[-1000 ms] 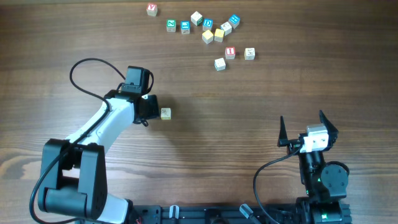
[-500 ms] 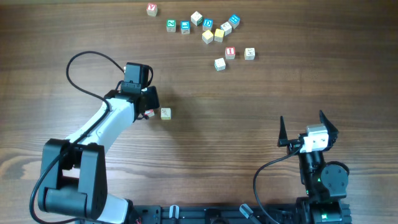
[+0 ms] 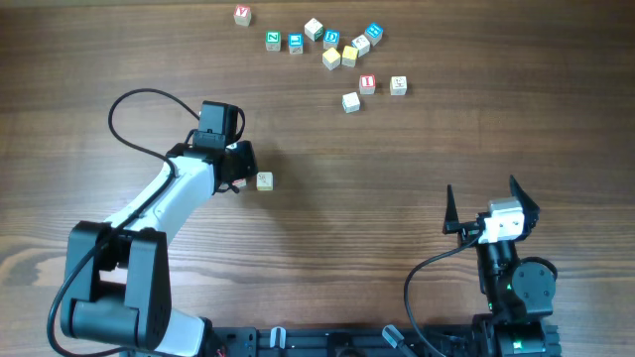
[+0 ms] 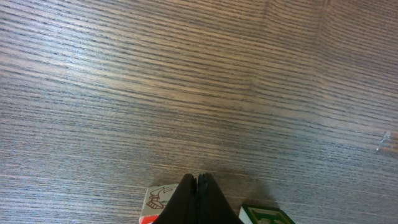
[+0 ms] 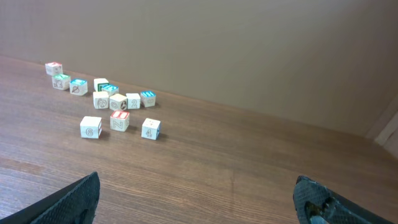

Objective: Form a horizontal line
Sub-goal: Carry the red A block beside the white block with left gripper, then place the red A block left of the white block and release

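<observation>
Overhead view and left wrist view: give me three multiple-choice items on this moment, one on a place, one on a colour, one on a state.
1. Where does the lone cube lie?
A. on top of another cube
B. just beside the left gripper
C. at the far edge

2. What colour is the letter on the I cube?
A. white
B. blue
C. black

3. How do the left gripper's fingers stand?
A. wide apart
B. closed on a cube
C. shut tip to tip, nothing between them

Answers:
1 B, since the overhead view shows it flat on the wood next to that gripper.
2 A, since its top face carries a white I.
3 C, since the left wrist view shows the two tips meeting.
</observation>
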`<state>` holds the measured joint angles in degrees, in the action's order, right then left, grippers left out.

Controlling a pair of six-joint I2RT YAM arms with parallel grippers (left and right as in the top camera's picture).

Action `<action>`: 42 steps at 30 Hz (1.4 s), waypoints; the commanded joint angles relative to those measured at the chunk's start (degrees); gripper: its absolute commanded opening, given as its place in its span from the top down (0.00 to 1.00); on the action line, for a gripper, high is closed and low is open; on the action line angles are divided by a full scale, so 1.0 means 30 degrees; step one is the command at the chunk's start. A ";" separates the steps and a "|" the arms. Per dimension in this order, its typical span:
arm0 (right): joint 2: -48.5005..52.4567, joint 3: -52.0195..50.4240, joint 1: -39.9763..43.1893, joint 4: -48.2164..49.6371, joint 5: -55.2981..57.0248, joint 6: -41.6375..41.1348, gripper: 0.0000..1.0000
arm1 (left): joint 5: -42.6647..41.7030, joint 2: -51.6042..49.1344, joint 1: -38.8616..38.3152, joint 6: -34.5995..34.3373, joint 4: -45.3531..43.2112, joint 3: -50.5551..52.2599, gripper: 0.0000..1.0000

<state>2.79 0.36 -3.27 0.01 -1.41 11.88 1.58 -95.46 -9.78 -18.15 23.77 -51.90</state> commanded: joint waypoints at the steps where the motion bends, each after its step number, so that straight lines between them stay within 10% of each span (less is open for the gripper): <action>1: -0.0087 -0.0022 0.0044 0.0087 0.0029 0.0109 0.00 | -0.0386 -0.0022 -0.0022 -0.0168 0.0073 0.0051 0.96; 42: -0.0087 -0.0022 0.0044 0.0087 0.0029 0.0117 0.00 | 0.0721 -0.0350 0.2856 0.0109 0.1173 0.0080 0.96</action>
<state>2.79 0.36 -3.27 0.01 -1.41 11.88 3.11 -95.83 -1.39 -19.14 27.40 -51.90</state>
